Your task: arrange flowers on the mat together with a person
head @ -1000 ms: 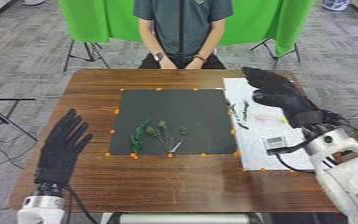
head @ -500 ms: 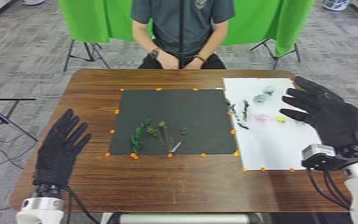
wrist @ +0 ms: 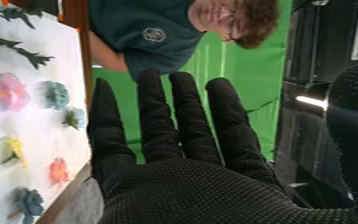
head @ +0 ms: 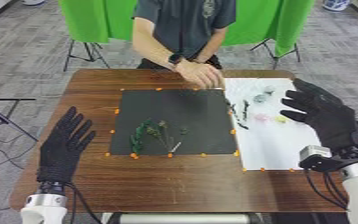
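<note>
Now, in the head view, you see the brown table [head: 175, 187] with a black mat [head: 142, 105] at its middle and a white sheet [head: 269, 147] along the mat's right side. Your left hand [head: 60, 152] lies to the left of the mat, its fingers straight, apart and holding nothing. Your right hand [head: 337, 125] is at the sheet's right side, fingers likewise extended and apart, gripping nothing. On the near half of the mat you find a leafy green stem [head: 137, 137], thin-stemmed sprigs [head: 163, 129] just beside it, and a small green piece [head: 183, 131]. Two dark sprigs [head: 245, 107] lie by the boundary of mat and sheet. The sheet also bears teal flowers [head: 260, 98], a pink flower [head: 262, 118] and a yellow flower [head: 280, 119]. Across from you, a person's hand [head: 200, 75] extends to the mat's far edge; you cannot tell whether it touches.

In the right wrist view, your right hand [wrist: 198, 192] presents straight, separated fingers, with nothing clasped. On the sheet, you note the pink flower near the teal ones, a coral flower [wrist: 58, 171] near the yellow one, and a slate-blue flower [wrist: 29, 202].
</note>
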You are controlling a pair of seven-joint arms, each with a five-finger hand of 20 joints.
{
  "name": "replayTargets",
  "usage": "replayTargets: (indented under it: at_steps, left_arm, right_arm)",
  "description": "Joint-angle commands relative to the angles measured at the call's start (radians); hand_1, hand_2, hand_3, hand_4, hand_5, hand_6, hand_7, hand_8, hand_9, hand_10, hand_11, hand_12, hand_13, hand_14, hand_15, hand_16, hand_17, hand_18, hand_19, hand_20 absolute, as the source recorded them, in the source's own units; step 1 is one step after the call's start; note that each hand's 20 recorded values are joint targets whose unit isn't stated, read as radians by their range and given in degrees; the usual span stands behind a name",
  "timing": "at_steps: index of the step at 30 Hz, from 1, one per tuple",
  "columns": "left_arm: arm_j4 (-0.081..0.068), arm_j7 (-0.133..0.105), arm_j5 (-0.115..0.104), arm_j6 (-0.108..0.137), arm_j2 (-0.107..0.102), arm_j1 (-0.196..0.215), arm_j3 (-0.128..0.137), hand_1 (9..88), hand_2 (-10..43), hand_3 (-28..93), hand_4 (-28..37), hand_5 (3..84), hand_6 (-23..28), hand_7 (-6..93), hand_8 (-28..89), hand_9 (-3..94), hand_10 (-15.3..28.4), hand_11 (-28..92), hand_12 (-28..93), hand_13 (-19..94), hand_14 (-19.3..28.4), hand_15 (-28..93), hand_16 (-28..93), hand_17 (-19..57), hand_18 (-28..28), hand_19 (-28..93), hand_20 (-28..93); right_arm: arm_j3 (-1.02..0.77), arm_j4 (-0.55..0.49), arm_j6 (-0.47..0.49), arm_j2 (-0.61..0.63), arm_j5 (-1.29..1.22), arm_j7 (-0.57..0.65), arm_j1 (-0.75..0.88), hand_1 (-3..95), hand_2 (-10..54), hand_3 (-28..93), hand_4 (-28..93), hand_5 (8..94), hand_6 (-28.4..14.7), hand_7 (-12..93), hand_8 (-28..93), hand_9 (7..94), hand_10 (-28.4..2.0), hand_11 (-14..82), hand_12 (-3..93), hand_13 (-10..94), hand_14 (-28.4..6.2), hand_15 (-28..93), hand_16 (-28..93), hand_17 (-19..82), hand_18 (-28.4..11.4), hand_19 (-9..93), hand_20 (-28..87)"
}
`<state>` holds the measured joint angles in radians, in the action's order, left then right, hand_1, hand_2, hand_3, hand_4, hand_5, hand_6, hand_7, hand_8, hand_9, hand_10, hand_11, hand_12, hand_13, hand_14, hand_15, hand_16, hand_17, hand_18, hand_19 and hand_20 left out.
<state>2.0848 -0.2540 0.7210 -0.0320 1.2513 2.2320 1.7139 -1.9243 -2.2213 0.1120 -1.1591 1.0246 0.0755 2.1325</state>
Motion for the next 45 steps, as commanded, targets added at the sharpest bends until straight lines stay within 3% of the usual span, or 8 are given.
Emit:
replayTargets:
  at_steps: [1,4,8,11,15,30,37,45]
  left_arm:
    - [-0.014,0.019,0.001,-0.016,0.006,-0.004,-0.007,28.6,-3.1,67,-24.7,25.6,1.9,19.8,-10,18.0,9.8,16,17,17,11.3,16,7,-10.6,19.9,40,11]
    - [-0.019,0.023,0.000,-0.022,0.005,-0.010,-0.009,28.7,-3.0,67,-24.6,25.6,1.9,19.7,-10,18.0,9.7,16,17,17,11.3,16,7,-10.6,20.0,40,11]
    - [-0.023,0.019,-0.034,-0.034,0.002,-0.015,-0.007,28.7,-3.0,67,-24.6,25.7,1.9,19.8,-10,18.0,9.7,16,17,17,11.4,17,7,-10.6,20.0,40,12]
    - [-0.021,0.022,-0.026,-0.024,0.003,-0.009,-0.005,28.8,-2.8,67,-24.6,25.8,2.0,19.6,-10,18.2,9.8,16,17,18,11.5,17,7,-10.6,20.0,40,12]
    - [-0.025,0.030,-0.009,-0.044,0.005,-0.018,-0.003,28.9,-2.8,67,-24.5,25.8,2.0,19.5,-10,18.4,10.0,16,17,18,11.4,18,7,-10.6,20.1,40,12]
    - [-0.028,0.037,-0.008,-0.052,0.002,-0.020,-0.008,28.7,-2.5,67,-24.4,25.7,1.9,19.3,-10,18.5,10.0,16,16,18,11.5,18,7,-10.6,20.0,41,12]
    - [-0.024,0.026,-0.013,-0.044,-0.004,-0.013,-0.007,28.6,-2.4,67,-24.3,25.8,1.9,19.4,-10,18.5,10.0,16,16,18,11.5,18,7,-10.6,20.0,40,12]
    - [-0.023,0.032,-0.013,-0.046,0.003,-0.011,-0.003,28.7,-2.4,67,-24.4,25.8,2.0,19.3,-10,18.6,10.0,16,16,18,11.5,18,7,-10.6,20.1,41,12]
  right_arm:
    - [0.005,0.002,0.001,-0.002,0.003,0.004,0.004,14.4,-3.5,83,-24,33.6,-6.4,13,-8,35.3,-14.2,10.7,23.2,30,-13.4,14,32,4,-23.3,42,24]
    - [0.009,0.005,0.004,-0.001,0.003,0.008,0.000,14.4,-3.3,83,-24,33.9,-6.5,13,-8,35.5,-14.2,10.8,23.1,30,-13.3,14,31,4,-23.2,42,24]
    - [0.007,0.006,0.014,-0.004,0.005,0.022,-0.002,14.6,-3.3,83,-24,34.0,-6.6,13,-8,35.6,-14.1,11.0,23.0,30,-13.3,14,31,4,-23.2,42,25]
    - [0.022,0.012,0.020,0.000,0.007,0.023,-0.018,14.4,-3.3,83,-24,34.0,-6.6,13,-8,35.8,-14.1,11.1,23.0,30,-13.3,15,31,4,-23.2,42,25]
    - [0.029,0.015,0.021,0.002,0.008,0.026,-0.023,14.3,-3.3,83,-24,34.0,-6.7,13,-8,35.8,-14.1,11.1,22.8,30,-13.2,15,31,4,-23.2,42,25]
    - [0.038,0.021,0.014,0.005,0.017,0.030,-0.026,14.3,-3.1,83,-24,34.3,-6.7,13,-8,36.2,-14.1,11.3,22.8,30,-13.2,15,30,3,-23.2,42,24]
    - [0.035,0.023,0.012,0.003,0.018,0.029,-0.017,14.4,-3.1,83,-24,34.5,-6.7,13,-8,36.6,-14.1,11.6,22.8,31,-13.1,16,30,3,-23.1,42,25]
    - [0.047,0.035,0.002,0.011,0.040,0.025,-0.038,14.7,-3.4,83,-24,34.8,-6.6,14,-8,37.5,-14.1,12.4,22.7,33,-13.3,19,29,4,-23.4,44,26]
